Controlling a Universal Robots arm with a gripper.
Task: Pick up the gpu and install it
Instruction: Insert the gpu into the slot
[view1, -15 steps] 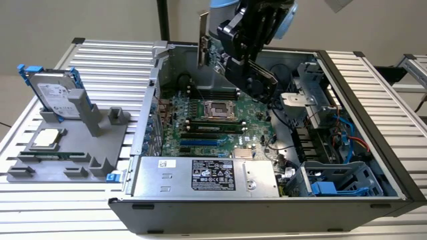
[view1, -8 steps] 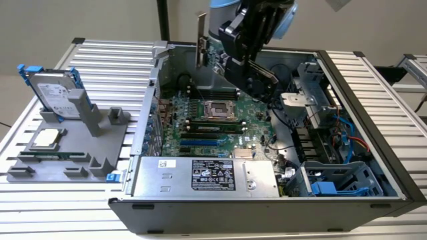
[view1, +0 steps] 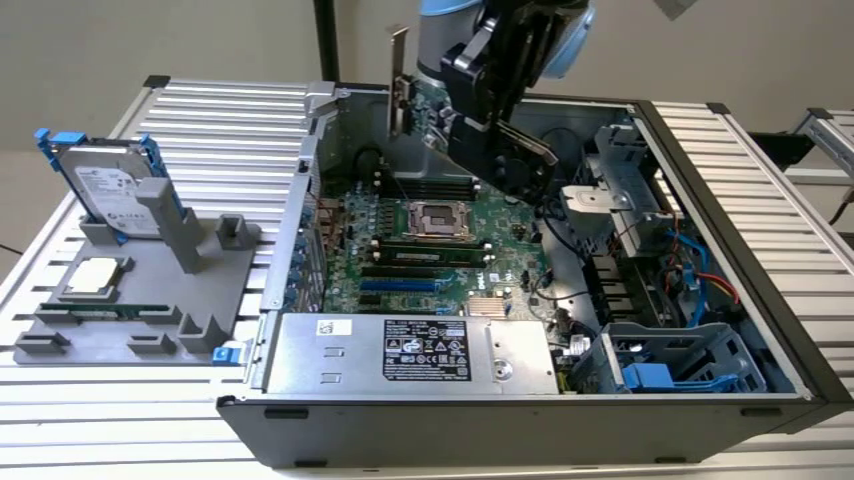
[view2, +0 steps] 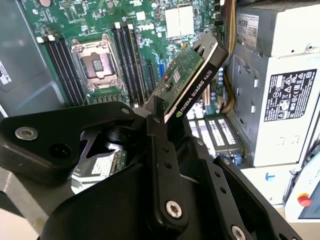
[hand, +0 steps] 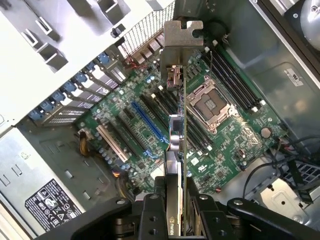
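- My claw (hand: 177, 194) hangs over the open case (view1: 534, 435), pinching the gpu (hand: 176, 137) clear of the motherboard (hand: 235, 140).
- Hard drive (view1: 110, 185) stands well apart in a grey holder (view1: 147, 290) on the bench (view1: 214, 110).

Open dark-grey metal computer case (view1: 534, 425) lies on its side on white slatted metal table (view1: 214, 115). Inside case:
- green motherboard (view1: 400, 265) on case floor
- square silver processor socket (view1: 437, 220) near board's middle
- silver boxy power supply with printed label (view1: 400, 352) along case's front wall
- blue plastic drive caddy (view1: 650, 378) in front corner, exterior view's right

Outside case, toward exterior view's left, grey plastic holder tray (view1: 147, 300) carries:
- upright silver hard drive with blue frame (view1: 114, 185)
- flat square silver processor chip (view1: 94, 277)
- narrow green memory stick (view1: 100, 310)
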